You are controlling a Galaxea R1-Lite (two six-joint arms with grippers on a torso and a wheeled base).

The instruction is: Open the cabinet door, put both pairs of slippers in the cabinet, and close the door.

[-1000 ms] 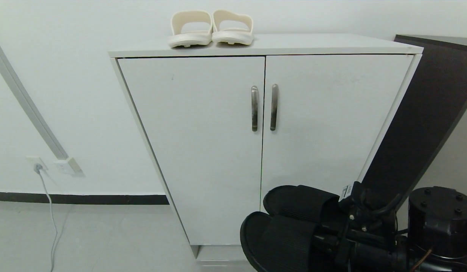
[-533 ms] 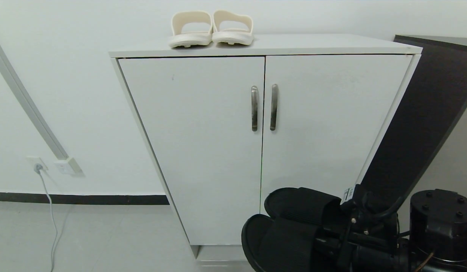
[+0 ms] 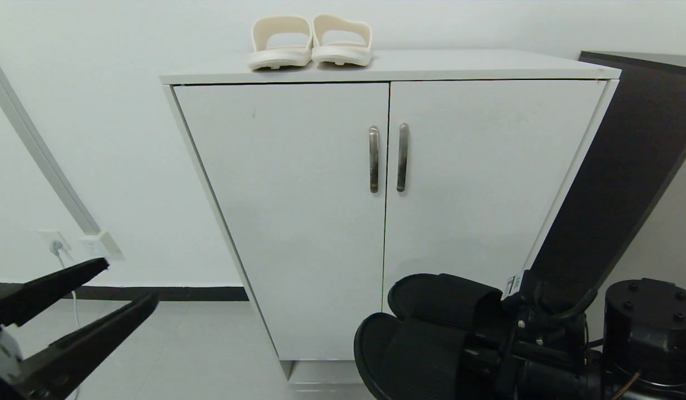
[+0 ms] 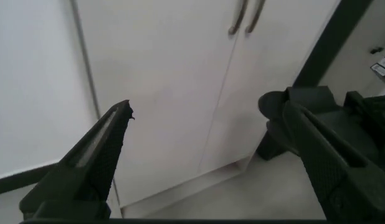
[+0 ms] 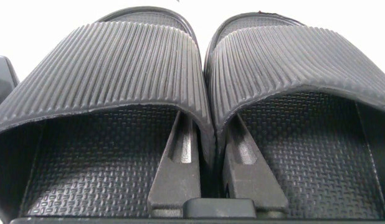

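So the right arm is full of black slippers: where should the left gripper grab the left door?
Probably its upright metal handle by the centre seam. Bring the open left gripper straight from the front, jaws either side of the bar at mid-height; it stands off the flat door.

The white cabinet [image 3: 298,222] stands on the pale grey floor [image 3: 198,344] and fills the middle of the head view, both its doors shut. At the bottom centre its foot looks like a recessed plinth [image 3: 320,373] resting on the floor, though the frame edge cuts it short. The cabinet's flat top [image 3: 487,64] runs across the upper part of the frame. One pair of cream slippers [image 3: 311,41] lies directly on that top at the upper middle, above the left-hand door. The two sit side by side, close together, soles down, towards the wall behind.
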